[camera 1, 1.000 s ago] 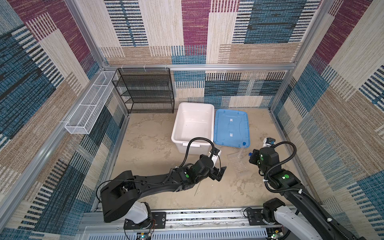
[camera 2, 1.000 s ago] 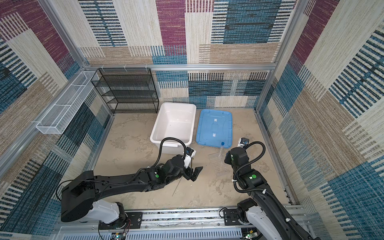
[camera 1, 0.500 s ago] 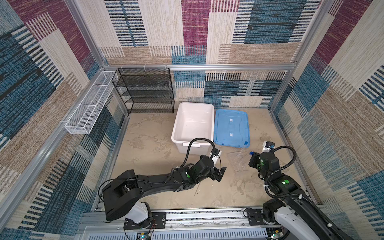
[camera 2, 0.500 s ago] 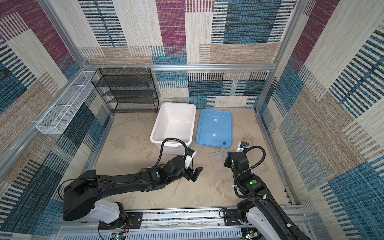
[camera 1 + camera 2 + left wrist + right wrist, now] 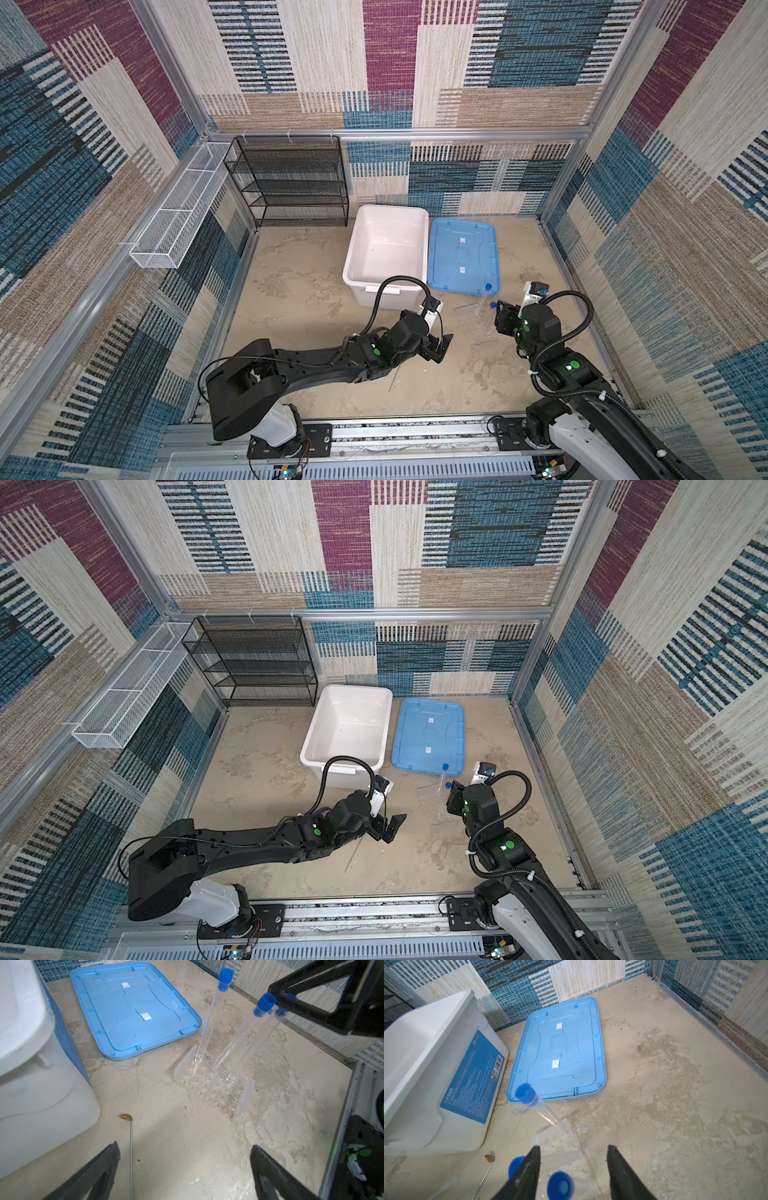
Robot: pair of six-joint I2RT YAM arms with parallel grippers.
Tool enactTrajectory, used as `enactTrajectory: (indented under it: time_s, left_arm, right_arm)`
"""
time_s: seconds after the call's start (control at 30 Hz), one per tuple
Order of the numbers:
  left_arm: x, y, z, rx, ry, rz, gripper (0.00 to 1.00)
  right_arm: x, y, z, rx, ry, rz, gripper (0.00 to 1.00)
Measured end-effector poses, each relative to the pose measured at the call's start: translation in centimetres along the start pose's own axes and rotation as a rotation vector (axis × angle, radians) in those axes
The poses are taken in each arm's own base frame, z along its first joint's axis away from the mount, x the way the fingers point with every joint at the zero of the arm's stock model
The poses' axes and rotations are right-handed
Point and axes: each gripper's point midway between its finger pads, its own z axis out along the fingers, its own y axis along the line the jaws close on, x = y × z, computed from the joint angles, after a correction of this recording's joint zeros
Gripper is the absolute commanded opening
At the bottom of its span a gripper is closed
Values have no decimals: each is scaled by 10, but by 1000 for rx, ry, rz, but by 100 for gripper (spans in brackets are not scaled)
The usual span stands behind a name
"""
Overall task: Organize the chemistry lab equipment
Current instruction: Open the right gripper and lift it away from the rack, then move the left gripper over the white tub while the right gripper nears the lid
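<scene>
Patchwork-carpeted cell with a mottled beige bench (image 5: 316, 299); all entries are located from the clear tube rack (image 5: 214, 1086). Change on record: the right end effector (image 5: 573, 1146), nearly pinched together a second ago, now has its jaws spread either side of a blue cap without touching it, so the third tube (image 5: 257, 1043) reads as released into the rack. Judged meaning for the task: the tube stage looks finished, and the loose tools come next. Rack contents: three long blue-capped tubes, the far tube (image 5: 209, 1022), the middle tube (image 5: 239, 1036) and the third tube, each seated in a hole and leaning, not plumb; the remaining holes are vacant. Left end effector (image 5: 184, 1145): released, jaws at full spread as a second ago, low over the bench on the left-arm side of the rack, holding nothing. Spoon-tipped rod (image 5: 131, 1157): flat on the bench between those jaws, spoon tip towards the tub. Clear dropper (image 5: 446, 1185): flat on the bench, beyond the rod from the rack. White tub (image 5: 388, 249): behind the rack and towards the left-arm side, nothing seen inside. Blue lid (image 5: 461, 257): off the tub, flat on the bench just behind the rack, nothing on it. Black wire-mesh shelf (image 5: 291, 183): well behind the rack at the back wall, tiers bare. White mesh wall basket (image 5: 178, 220): far from the rack on the left-arm wall, nothing seen in it. Metal tweezers and small white dish: not made out in any view.
</scene>
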Motion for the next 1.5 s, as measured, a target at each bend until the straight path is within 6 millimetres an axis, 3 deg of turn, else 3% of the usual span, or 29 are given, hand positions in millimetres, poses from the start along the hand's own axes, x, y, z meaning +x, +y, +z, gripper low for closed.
enactTrajectory:
  time_s: [0.3, 0.37, 0.5, 0.53, 0.6, 0.7, 0.9, 1.03, 1.17, 1.27, 1.37, 1.5]
  left_arm:
    - [-4, -1, 0, 2, -6, -2, 99]
    - [-6, -2, 0, 3, -11, -3, 99]
    - [-9, -2, -1, 4, -15, -4, 99]
    - [-10, -2, -1, 3, -16, -3, 99]
    - [-14, 0, -5, -8, -14, -1, 99]
    - [-38, 6, -21, -18, -44, -13, 99]
    - [-128, 32, -86, -21, -207, -83, 100]
    - [-179, 95, -131, -125, -294, -164, 100]
    - [-194, 157, -148, -237, -256, -229, 100]
    - [-184, 198, -140, -294, -174, -286, 93]
    - [-153, 252, -122, -399, -66, -364, 89]
    - [-129, 284, -87, -426, 45, -416, 87]
  right_arm:
    - [-28, 12, -16, -59, -75, 53, 73]
    - [-35, 14, -20, -67, -88, 61, 78]
    - [-42, 22, -14, -59, -59, 34, 82]
    - [-43, 25, -11, -57, -41, 24, 98]
    - [-47, 29, -9, -51, -23, 3, 99]
    - [-64, 38, -13, -63, -24, -26, 99]
    - [-108, 72, -25, -161, -67, -91, 99]
    - [-128, 103, -19, -247, -69, -119, 99]
    - [-141, 136, -2, -335, -28, -127, 99]
    - [-146, 157, 7, -398, 3, -119, 99]
    - [-153, 171, 14, -428, 20, -112, 99]
    - [-157, 180, 24, -431, 44, -116, 99]
